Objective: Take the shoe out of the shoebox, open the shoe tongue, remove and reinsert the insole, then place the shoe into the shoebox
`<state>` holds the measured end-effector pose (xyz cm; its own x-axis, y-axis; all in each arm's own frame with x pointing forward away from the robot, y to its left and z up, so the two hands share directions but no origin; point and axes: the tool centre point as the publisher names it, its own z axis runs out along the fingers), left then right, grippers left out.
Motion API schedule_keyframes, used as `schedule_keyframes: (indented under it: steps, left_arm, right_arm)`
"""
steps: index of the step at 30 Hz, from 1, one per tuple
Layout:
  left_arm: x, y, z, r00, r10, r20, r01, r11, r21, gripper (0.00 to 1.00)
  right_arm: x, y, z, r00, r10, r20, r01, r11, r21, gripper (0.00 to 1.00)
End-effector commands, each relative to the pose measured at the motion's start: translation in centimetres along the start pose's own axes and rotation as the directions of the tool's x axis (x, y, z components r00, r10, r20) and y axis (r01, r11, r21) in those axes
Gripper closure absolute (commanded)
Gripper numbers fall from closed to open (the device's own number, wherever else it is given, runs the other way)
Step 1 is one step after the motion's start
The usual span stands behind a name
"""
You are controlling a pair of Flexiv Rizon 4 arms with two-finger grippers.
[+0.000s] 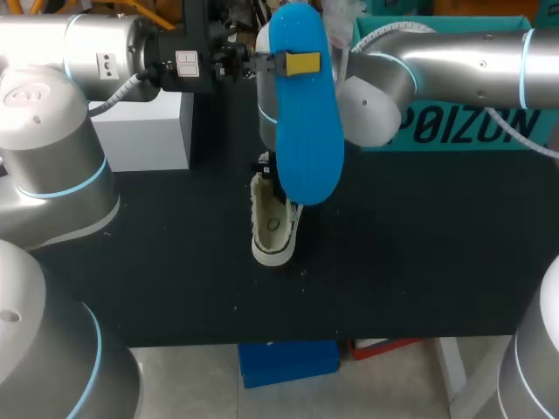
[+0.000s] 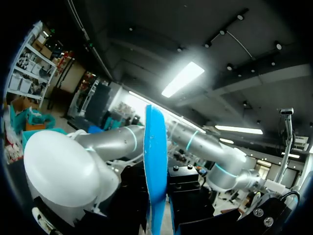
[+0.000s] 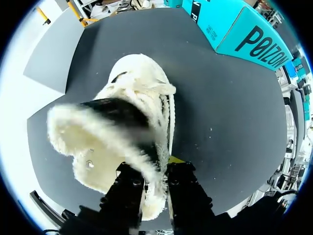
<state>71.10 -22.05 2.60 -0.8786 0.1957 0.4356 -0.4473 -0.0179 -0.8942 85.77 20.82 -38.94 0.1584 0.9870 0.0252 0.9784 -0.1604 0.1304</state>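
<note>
Black table (image 1: 437, 262) carries a white fleece-lined shoe (image 1: 272, 229) near the middle. A teal shoebox (image 1: 454, 52) sits at the far right and a white box (image 1: 144, 131) at the far left.

Left gripper (image 1: 297, 63) is pressed together on the blue insole (image 1: 306, 113) and pinches it near one end, high over the table; one yellow tip shows on the insole's face. In the left wrist view the insole (image 2: 155, 161) is edge-on between the black fingers (image 2: 134, 196) and rises straight ahead of them. In the head view its long axis runs near to far, and it hangs over the shoe, hiding the toe end and the right claw.

Right gripper (image 3: 152, 166) is nearly closed, pinching the shoe's fleece collar wall. One finger is inside the opening and the other outside, with a yellow tip at the outer side.

Shoe (image 3: 132, 122) has its long axis running away from the robot, toe toward the far edge and open fleece mouth at the near end. Laces run along the top. Cannot tell if the sole rests fully on the table (image 3: 230, 122). Shoebox (image 3: 244, 34) lies well apart from the shoe, past its toe and off to one side.
</note>
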Motion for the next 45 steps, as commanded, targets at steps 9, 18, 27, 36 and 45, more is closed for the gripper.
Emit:
schedule_keyframes:
  steps: [9, 18, 27, 36, 45]
  left_arm:
    - [0.0, 0.1, 0.2, 1.000, 0.001, 0.004, -0.001, 1.000, 0.002, 1.00]
    - [0.0, 0.1, 0.2, 1.000, 0.001, 0.004, -0.001, 1.000, 0.002, 1.00]
    - [0.0, 0.1, 0.2, 1.000, 0.001, 0.004, -0.001, 1.000, 0.002, 1.00]
    - [0.0, 0.1, 0.2, 1.000, 0.001, 0.004, -0.001, 1.000, 0.002, 1.00]
    - [0.0, 0.1, 0.2, 1.000, 0.001, 0.004, -0.001, 1.000, 0.002, 1.00]
  right_arm:
    - [-2.0, 0.1, -3.3, 0.969, 0.076, -0.235, -0.081, 0.997, -0.012, 0.00]
    - [-2.3, 0.1, -6.5, 0.800, -0.044, -0.598, -0.017, 0.995, -0.096, 0.00]
    - [-2.3, 0.1, -6.6, 0.804, -0.050, -0.593, -0.010, 0.995, -0.098, 0.00]
    - [-2.3, 0.1, -6.6, 0.804, -0.050, -0.593, -0.010, 0.995, -0.098, 0.00]
    - [-3.5, 0.3, -7.8, 0.651, -0.060, -0.757, -0.040, 0.993, -0.113, 0.00]
